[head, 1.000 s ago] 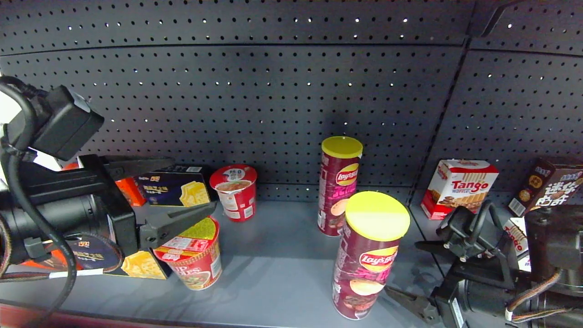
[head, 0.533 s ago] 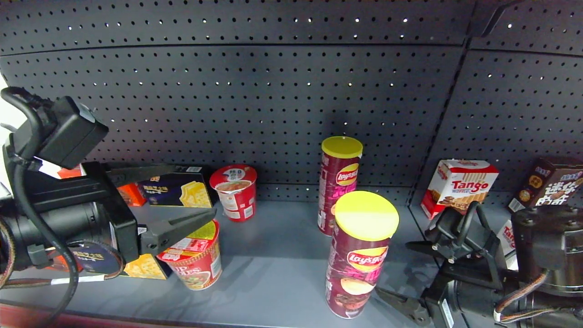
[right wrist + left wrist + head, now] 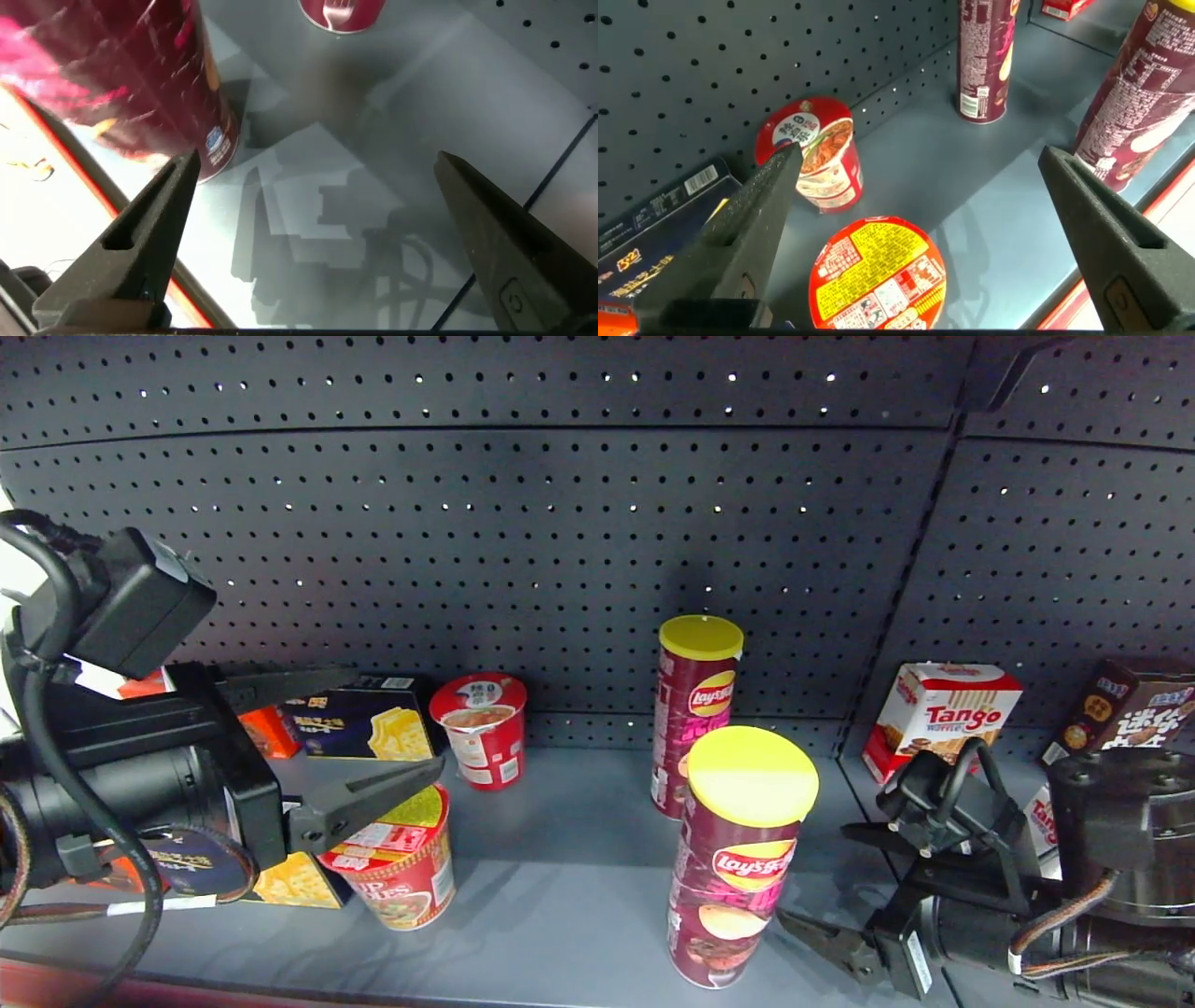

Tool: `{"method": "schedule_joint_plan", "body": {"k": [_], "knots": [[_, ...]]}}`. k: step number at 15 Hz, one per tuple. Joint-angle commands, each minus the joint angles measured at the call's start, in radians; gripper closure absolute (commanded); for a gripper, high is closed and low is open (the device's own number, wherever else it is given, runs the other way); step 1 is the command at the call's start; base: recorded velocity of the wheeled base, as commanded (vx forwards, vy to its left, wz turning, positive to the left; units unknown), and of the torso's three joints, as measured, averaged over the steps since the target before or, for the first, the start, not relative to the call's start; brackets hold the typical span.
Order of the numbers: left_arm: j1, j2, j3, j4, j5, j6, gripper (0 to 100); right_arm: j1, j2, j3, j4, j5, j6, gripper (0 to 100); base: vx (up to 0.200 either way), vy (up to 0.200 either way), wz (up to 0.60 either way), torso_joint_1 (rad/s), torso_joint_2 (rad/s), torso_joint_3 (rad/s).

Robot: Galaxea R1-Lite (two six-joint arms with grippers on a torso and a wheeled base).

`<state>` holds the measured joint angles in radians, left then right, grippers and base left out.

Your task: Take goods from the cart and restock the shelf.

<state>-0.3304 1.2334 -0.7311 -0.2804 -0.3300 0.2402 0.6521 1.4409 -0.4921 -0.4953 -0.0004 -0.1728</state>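
Note:
Two maroon chip cans with yellow lids stand upright on the grey shelf [image 3: 579,877]: the front can [image 3: 742,859] near the shelf's front edge and the rear can [image 3: 695,714] by the pegboard. My right gripper [image 3: 817,875] is open just right of the front can, not touching it. The right wrist view has the front can [image 3: 149,84] beside the open right gripper [image 3: 318,233]. My left gripper [image 3: 397,717] hangs open above a red cup noodle [image 3: 397,859]. In the left wrist view, the left gripper [image 3: 920,224] spans that cup's lid [image 3: 878,275].
A second cup noodle [image 3: 481,728] stands at the back. A navy cracker box [image 3: 359,719] and an orange box [image 3: 266,728] lie at the left. A red-and-white wafer box [image 3: 938,719] and a brown box [image 3: 1125,709] stand in the right bay. Bare shelf lies between cups and cans.
The front chip can shifted slightly left and now stands straight. My right gripper followed left, then eased up and back a little. The left arm barely moved.

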Motion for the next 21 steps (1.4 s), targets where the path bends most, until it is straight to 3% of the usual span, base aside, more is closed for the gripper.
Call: {"method": "schedule_joint_plan", "body": {"k": [1, 21], "knots": [[-0.001, 0.0, -0.001, -0.002, 0.0, -0.001, 0, 0.0, 0.013, -0.009, 0.0, 0.0, -0.001, 0, 0.0, 0.0, 0.0, 0.0, 0.0, 0.0], [0.002, 0.001, 0.016, -0.003, 0.002, -0.001, 0, 0.027, 0.087, -0.059, -0.029, 0.0, -0.001, 0, 0.0, 0.0, 0.0, 0.0, 0.0, 0.0]]}}
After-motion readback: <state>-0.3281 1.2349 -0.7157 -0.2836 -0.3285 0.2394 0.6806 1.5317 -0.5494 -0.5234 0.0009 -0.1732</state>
